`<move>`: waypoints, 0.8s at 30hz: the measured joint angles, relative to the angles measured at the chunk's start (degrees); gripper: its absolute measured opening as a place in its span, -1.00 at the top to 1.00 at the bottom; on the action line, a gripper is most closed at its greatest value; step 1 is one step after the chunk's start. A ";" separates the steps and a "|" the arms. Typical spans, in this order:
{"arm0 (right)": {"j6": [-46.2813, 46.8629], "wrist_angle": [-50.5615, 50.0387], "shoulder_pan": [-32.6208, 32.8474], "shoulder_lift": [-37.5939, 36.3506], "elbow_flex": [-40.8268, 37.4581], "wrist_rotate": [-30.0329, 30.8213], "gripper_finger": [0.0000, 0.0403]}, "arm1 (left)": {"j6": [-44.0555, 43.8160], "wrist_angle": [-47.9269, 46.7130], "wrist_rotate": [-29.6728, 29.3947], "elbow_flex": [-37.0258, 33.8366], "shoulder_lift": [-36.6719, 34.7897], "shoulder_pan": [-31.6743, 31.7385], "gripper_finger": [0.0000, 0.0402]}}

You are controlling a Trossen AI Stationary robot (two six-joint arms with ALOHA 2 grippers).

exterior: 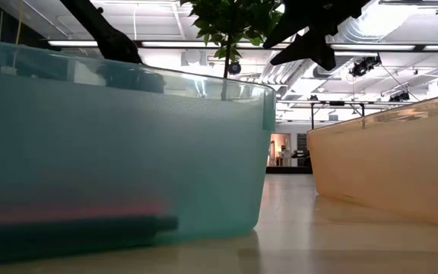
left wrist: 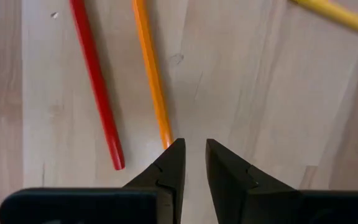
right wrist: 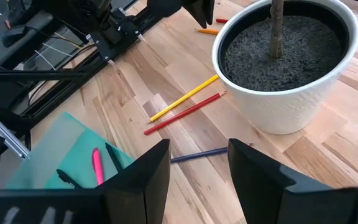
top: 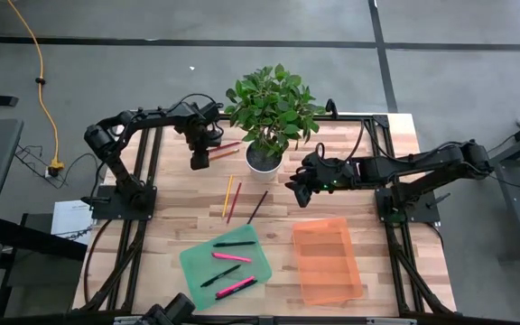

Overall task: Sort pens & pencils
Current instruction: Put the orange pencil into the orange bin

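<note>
Three pencils lie flat on the wood mid-table: yellow (top: pixel 227 193), red (top: pixel 235 203) and dark (top: pixel 257 208). Two more, red (left wrist: pixel 98 87) and orange (left wrist: pixel 151 74), lie by the plant pot (top: pixel 263 159). My left gripper (left wrist: pixel 192 155) hovers over these two, its fingers a narrow gap apart, beside the orange pencil's end. Pink and black pens (top: pixel 233 271) lie in the green tray (top: pixel 192 264). My right gripper (right wrist: pixel 197 155) is open, beside the pot and above the dark pencil (right wrist: pixel 197 154). My left gripper comes from above, pointing down. One fingertip (left wrist: pixel 176 149) stands right beside the orange pencil's end (left wrist: pixel 166 140); I cannot tell whether it touches. The pencil lies flat on the table.
The leafy plant (top: pixel 273 104) in its white pot (right wrist: pixel 278 68) stands between the two grippers. An orange tray (top: pixel 326 260) sits right of the green one at the near edge. The yellow pencil (left wrist: pixel 340 15) lies near the left gripper. Bare wood lies between the pencils and the trays.
</note>
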 joint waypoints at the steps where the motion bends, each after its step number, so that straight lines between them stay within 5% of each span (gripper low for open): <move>1: 0.00 0.00 0.00 0.00 -0.02 0.00 0.24 | 0.05 0.02 -0.75 -0.02 0.00 -0.37 0.75; 24: 0.44 -0.02 0.00 0.00 -0.01 0.02 0.24 | -0.56 1.79 -3.81 -0.07 2.23 -0.88 0.75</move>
